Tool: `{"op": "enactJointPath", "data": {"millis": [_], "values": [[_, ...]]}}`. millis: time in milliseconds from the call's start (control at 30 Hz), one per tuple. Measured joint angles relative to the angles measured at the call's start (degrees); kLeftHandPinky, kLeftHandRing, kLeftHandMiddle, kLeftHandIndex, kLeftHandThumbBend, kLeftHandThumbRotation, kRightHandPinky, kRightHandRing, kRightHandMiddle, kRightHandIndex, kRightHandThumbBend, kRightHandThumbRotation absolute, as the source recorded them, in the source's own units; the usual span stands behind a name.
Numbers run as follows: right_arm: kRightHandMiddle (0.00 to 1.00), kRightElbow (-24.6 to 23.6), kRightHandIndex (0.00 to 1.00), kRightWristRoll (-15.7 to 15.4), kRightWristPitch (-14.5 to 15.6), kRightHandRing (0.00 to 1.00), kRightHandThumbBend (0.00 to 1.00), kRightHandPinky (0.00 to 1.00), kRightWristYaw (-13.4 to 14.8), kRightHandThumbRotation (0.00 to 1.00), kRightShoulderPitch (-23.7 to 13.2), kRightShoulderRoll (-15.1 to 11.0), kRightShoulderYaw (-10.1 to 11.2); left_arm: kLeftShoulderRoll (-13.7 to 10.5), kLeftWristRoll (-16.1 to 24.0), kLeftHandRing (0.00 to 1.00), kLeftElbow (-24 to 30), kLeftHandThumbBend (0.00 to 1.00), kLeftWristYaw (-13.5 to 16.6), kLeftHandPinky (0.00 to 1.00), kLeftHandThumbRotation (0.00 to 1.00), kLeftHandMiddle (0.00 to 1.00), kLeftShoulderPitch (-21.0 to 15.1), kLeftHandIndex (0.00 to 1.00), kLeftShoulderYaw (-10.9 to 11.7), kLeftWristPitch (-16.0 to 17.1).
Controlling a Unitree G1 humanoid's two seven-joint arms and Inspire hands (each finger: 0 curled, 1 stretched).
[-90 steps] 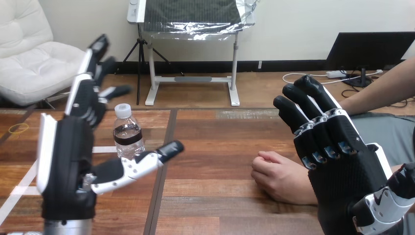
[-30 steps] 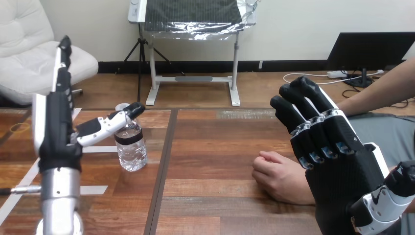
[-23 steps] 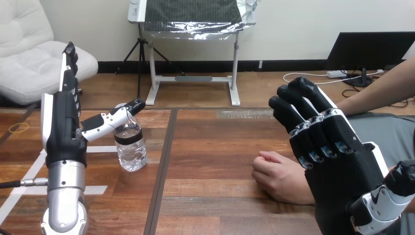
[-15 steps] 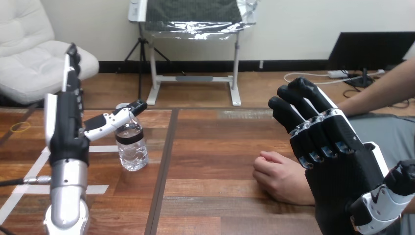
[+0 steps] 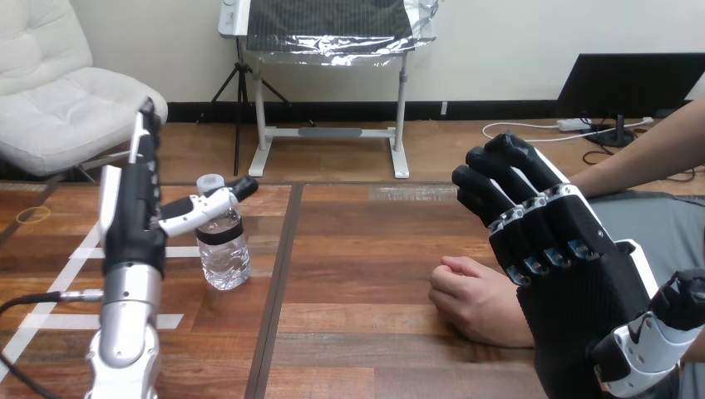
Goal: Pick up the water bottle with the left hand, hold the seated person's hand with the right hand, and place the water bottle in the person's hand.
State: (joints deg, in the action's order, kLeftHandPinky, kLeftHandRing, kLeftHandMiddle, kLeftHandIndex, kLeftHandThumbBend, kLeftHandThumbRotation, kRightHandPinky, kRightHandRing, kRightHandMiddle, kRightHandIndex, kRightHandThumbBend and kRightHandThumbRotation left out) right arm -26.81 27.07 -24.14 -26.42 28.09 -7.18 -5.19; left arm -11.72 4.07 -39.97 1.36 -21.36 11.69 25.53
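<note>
A clear water bottle with a white cap and dark label band stands upright on the wooden table, left of centre. My left hand stands edge-on just left of it, fingers straight up and open, its thumb reaching across the bottle's neck. The person's hand rests on the table at the right as a loose fist. My right hand is raised just right of it and partly over it, fingers bent but open, holding nothing.
White tape strips mark the table at the left, and a dark seam runs down its middle. A yellow rubber band lies at the far left edge. The person's forearm comes in from the upper right.
My left hand has moved forward and right toward the bottle, turning edge-on, and its thumb now lies across the bottle's neck. The right hand and the person's fist have barely moved.
</note>
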Motion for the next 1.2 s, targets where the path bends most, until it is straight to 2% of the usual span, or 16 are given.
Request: {"op": "enactJointPath", "data": {"millis": [600, 1200], "values": [[0.88, 0.0, 0.87, 0.0, 0.09, 0.88, 0.85, 0.93, -0.03, 1.0, -0.49, -0.01, 0.58, -0.02, 0.46, 1.0, -11.37, 1.0, 0.87, 1.0, 0.16, 1.0, -5.72, 1.0, -0.66, 0.01], [0.88, 0.0, 0.87, 0.13, 0.14, 0.88, 0.84, 0.92, -0.83, 1.0, -0.51, -0.04, 0.85, -0.09, 0.95, 1.0, -18.38, 1.0, 1.56, 1.0, 0.18, 1.0, -9.52, 1.0, -1.95, -0.28]]}}
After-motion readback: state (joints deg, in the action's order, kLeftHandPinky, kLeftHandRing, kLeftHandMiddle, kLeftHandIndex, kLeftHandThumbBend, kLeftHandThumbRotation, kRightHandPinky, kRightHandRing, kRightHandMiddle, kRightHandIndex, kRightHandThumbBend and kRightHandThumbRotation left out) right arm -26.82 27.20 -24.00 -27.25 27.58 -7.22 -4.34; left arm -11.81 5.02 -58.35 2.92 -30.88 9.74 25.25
